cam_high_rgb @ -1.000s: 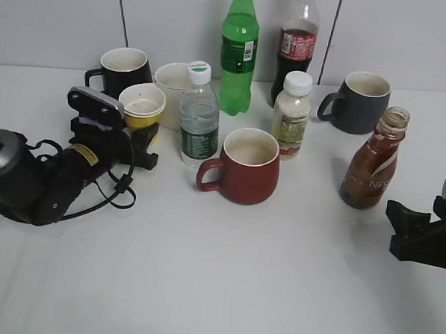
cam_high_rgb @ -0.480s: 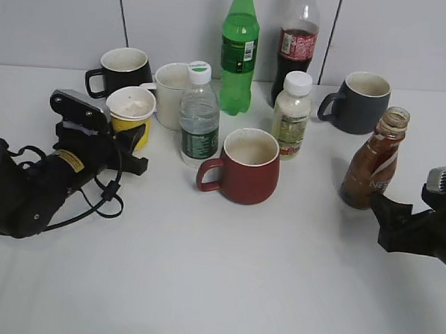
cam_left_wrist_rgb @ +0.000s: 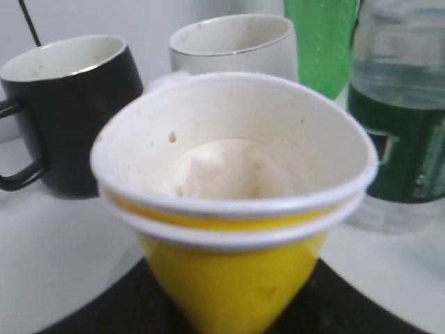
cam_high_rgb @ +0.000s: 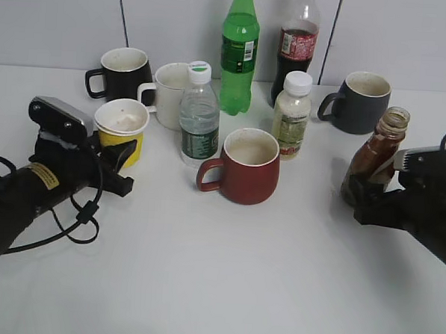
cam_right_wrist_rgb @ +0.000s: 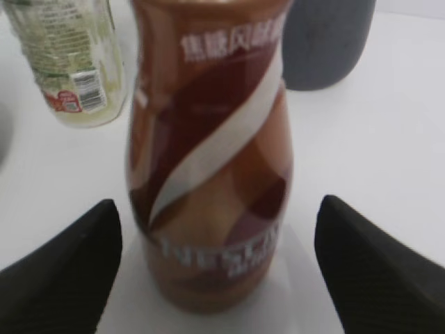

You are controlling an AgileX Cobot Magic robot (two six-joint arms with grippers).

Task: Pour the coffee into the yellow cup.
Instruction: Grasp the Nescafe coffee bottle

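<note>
Curvy clear plastic coffee bottle [cam_right_wrist_rgb: 208, 160], capless and full, stands right of the dark red mug [cam_high_rgb: 242, 166]; right pincer [cam_right_wrist_rgb: 215, 271] apart around its base. Heavy, slick: grip the waist. Left pincer [cam_high_rgb: 122, 158] clamps light, crushable yellow paper cup [cam_left_wrist_rgb: 233, 209], left of mug.

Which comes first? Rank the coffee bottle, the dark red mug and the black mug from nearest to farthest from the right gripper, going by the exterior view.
1. Coffee bottle: right between the open right gripper's fingers.
2. Dark red mug: at the table's middle, to its left.
3. Black mug: far back-left corner of the group.
</note>
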